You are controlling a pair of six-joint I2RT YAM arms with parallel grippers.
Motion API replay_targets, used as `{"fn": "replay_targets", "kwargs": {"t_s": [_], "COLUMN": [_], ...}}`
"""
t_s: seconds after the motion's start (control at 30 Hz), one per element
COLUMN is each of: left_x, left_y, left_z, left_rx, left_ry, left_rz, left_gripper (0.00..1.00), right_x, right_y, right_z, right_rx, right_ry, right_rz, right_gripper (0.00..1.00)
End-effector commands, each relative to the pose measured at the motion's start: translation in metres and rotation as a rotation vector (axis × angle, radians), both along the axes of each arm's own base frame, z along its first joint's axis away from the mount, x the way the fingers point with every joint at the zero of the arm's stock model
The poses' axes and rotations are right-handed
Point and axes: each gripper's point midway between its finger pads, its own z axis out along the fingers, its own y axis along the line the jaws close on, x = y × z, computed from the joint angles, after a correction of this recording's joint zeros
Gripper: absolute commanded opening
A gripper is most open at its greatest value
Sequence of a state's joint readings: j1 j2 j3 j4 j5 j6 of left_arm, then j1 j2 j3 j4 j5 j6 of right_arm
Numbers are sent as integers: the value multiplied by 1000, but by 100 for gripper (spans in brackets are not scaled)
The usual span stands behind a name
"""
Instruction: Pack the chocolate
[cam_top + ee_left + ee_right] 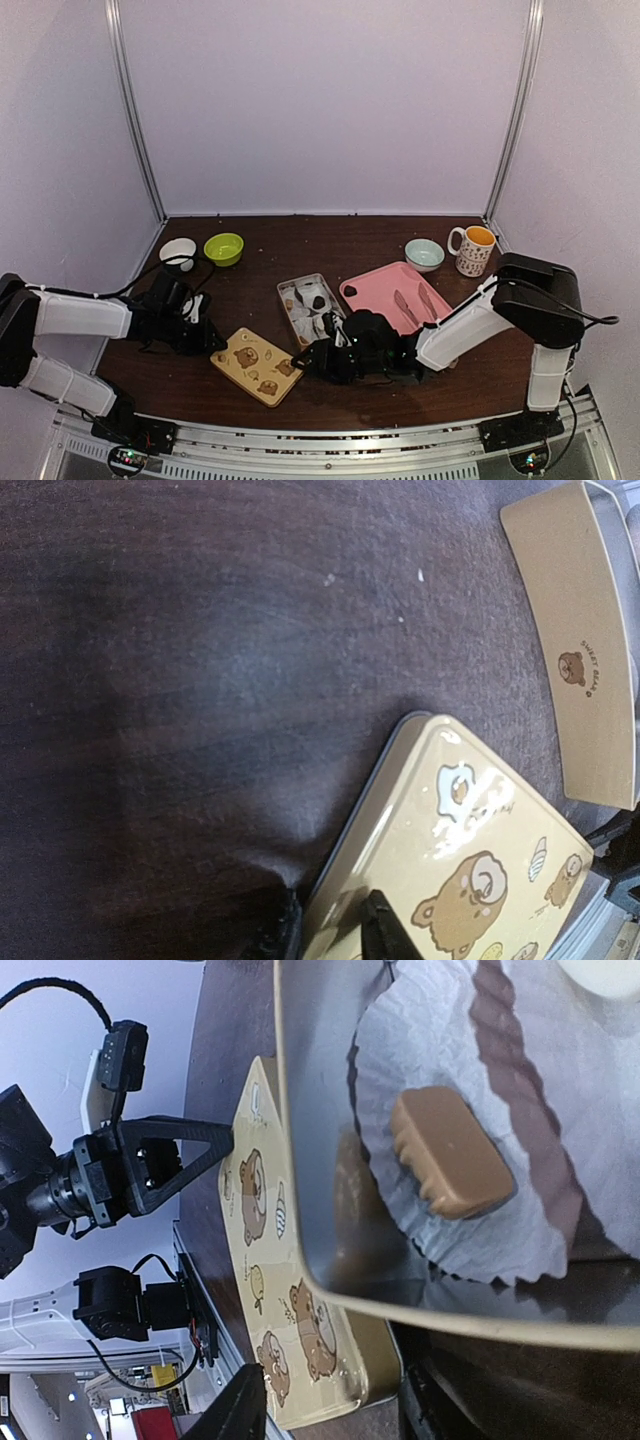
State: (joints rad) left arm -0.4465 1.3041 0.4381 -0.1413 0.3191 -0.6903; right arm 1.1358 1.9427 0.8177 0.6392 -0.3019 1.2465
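Your left fingers (385, 935) clamped on the bear lid (480, 860) edge, your right fingers (240, 1410) part-open astride the lid edge too, chocolate (450, 1150) in paper cup (400, 1050) inside the tin.

Lab test cell: white panel walls (330, 100).

Back wall (320, 100): plain, pale lilac-white panel. Side walls (60, 150): same finish, left and right. Posts (136, 110): two grey metal uprights at the rear corners, leaning outward in view. Table (320, 235): dark brown wood grain, matt, faintly specked. Rail (330, 450): grey metal, along the near edge. Light: soft, even, weak shadows.
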Motion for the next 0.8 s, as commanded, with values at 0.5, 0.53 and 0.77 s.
{"fn": "replay_targets", "kwargs": {"t_s": [0.5,0.53,0.77], "left_x": [-25,-25,-23], "left_y": [-11,-11,-11], "left_z": [-2,-2,3], "left_rx": [-75,-75,-77], "left_ry": [65,64,45], "left_rz": [-51,-49,-43], "left_gripper": [20,20,23], "right_x": [-19,-17,-4], "right_y": [37,35,19], "right_z": [93,89,60], "right_rx": [228,208,139], "right_ry": [-148,-142,-97], "right_rz": [124,107,38], "right_gripper": [44,44,45]}}
